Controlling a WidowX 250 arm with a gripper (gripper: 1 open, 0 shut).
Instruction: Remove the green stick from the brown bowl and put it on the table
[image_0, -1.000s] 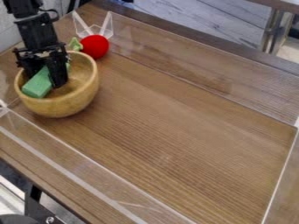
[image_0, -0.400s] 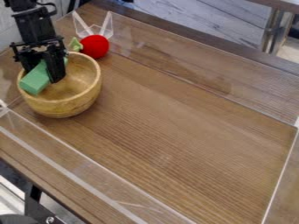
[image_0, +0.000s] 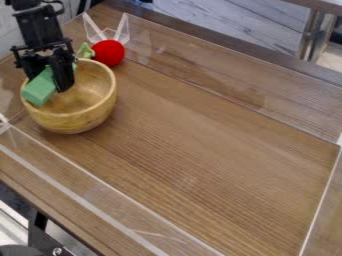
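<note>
Tabletop below — green stick partly hidden by dark fingers.

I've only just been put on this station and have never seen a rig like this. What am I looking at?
It is one robot arm, seen by a single camera looking down over a wooden table. The black machinery at the upper left is the arm's end; its hand reaches down to a round tan bowl. The hand is closed on the green stick, which leans over the bowl's left side. I can't tell whether it still touches the bowl. Behind the bowl lies a red round toy with green beside it. Clear plastic walls run along the table's edges.
</note>
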